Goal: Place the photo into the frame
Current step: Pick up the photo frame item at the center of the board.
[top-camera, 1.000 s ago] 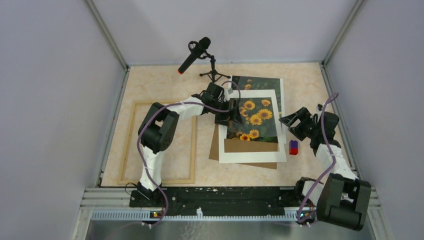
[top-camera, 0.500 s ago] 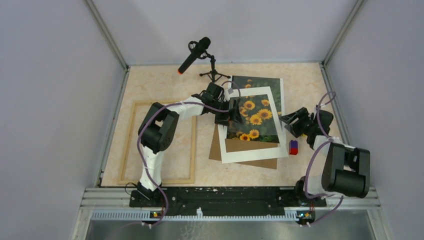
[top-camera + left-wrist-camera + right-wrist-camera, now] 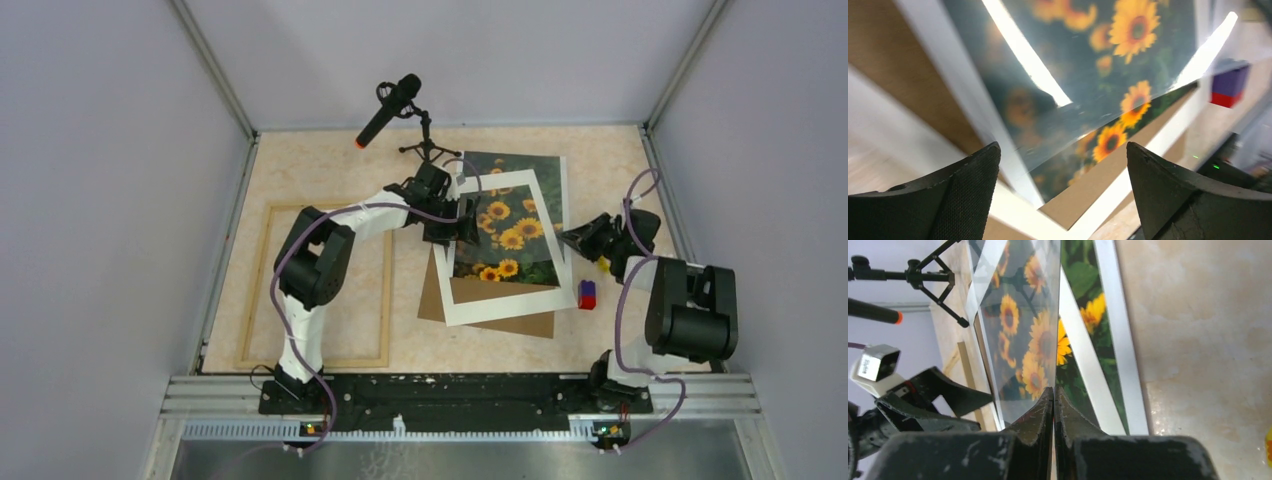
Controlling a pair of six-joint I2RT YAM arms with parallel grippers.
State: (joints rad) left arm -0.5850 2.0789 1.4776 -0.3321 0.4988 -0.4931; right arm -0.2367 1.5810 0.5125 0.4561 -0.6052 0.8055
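Observation:
The photo (image 3: 530, 168), a sunflower print, lies flat right of centre, mostly under a white window mat (image 3: 505, 310). It also shows in the left wrist view (image 3: 1110, 142) and the right wrist view (image 3: 1093, 310). A thin clear glossy sheet (image 3: 1088, 60) is tilted up above the mat. My right gripper (image 3: 568, 240) (image 3: 1054, 390) is shut on the right edge of this sheet (image 3: 1020, 340). At the mat's left edge my left gripper (image 3: 462, 222) (image 3: 1062, 146) stands wide open, holding nothing. The light wooden frame (image 3: 313, 362) lies flat at the left, apart from both grippers.
A brown backing board (image 3: 530, 328) lies under the mat. A red and blue block (image 3: 587, 294) (image 3: 1228, 87) sits by the mat's right edge. A microphone on a tripod (image 3: 392, 108) stands at the back. Grey walls close in the sides.
My right gripper moved left to the clear sheet's edge and shut on it. The right arm folded in closer. The mat's far right corner shifted left. My left gripper barely moved.

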